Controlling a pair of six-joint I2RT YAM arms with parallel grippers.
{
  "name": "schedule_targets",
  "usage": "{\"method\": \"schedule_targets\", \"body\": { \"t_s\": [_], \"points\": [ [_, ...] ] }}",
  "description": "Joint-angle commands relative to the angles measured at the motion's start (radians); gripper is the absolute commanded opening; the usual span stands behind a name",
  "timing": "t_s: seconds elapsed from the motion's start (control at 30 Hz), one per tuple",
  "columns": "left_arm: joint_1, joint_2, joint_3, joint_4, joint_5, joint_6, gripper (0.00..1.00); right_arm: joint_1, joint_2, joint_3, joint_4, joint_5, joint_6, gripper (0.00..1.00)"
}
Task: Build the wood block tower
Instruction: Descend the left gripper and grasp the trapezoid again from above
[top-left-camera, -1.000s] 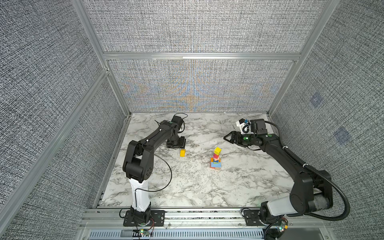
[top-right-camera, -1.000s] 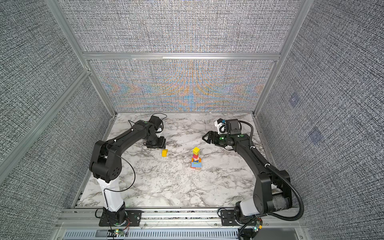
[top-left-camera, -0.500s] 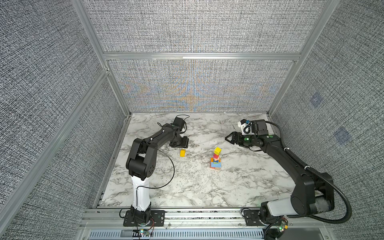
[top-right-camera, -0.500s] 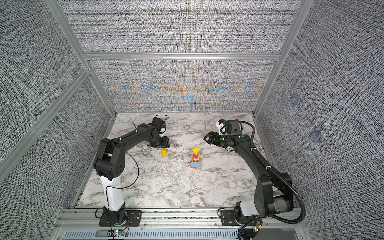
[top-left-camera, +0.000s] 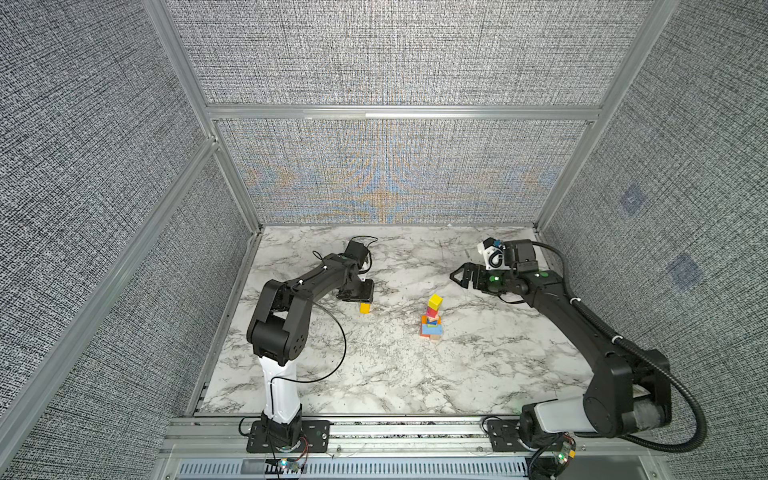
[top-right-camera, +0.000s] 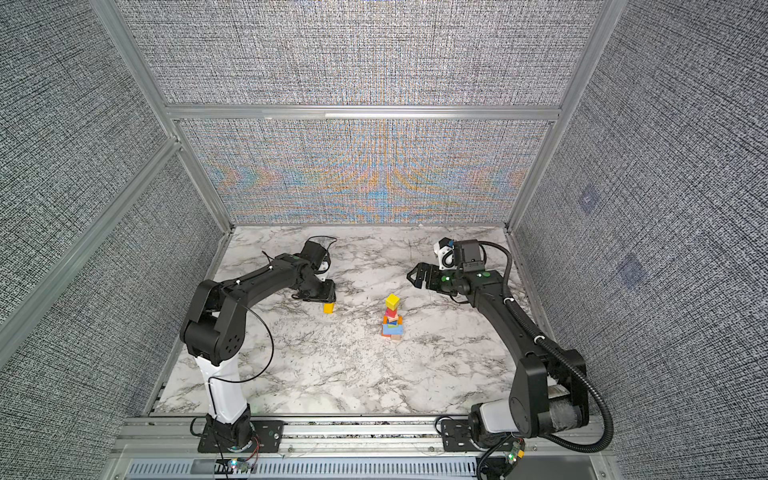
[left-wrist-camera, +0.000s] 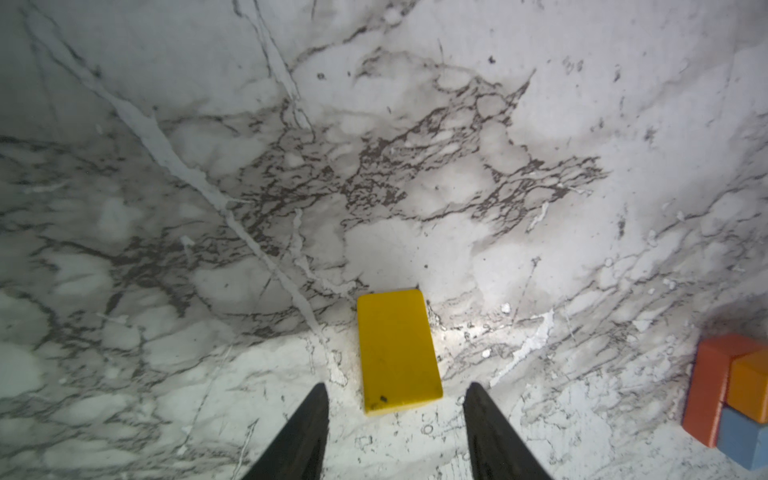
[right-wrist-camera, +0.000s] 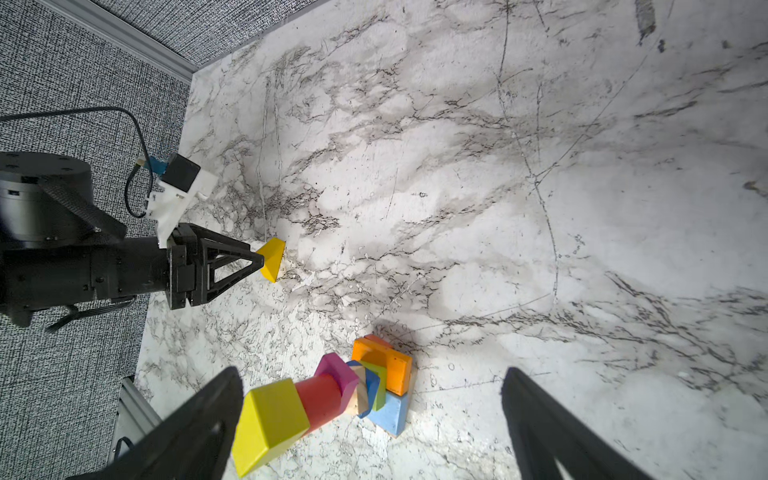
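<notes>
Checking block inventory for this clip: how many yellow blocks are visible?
2: a yellow cube tops the tower; a yellow brick lies on the table, apart from it.

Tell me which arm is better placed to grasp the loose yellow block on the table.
Left. The left tool is open with the near end of the yellow block between its fingertips. The right tool, also open, is farther away, beyond the tower.
</notes>
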Motion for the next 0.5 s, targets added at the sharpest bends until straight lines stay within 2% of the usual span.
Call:
{"method": "schedule_targets", "body": {
  "t_s": [0.0,0.33,0.47],
  "points": [
    [-0.001,0.003,-0.006,0.019,-0.001,-0.012,0.52,0.003,-0.005,-0.001,0.0,0.007,-0.001,0.99],
    [-0.019,0.054,0.028,0.008,-0.008,-0.02,0.42,0.007,-0.003,0.002,-0.01,0.014,0.0,0.99],
    [-0.024,0.061,0.043,-0.016,-0.034,-0.02,0.32,0.007,-0.001,0.003,-0.007,0.017,0.0,0.99]
  ]
}}
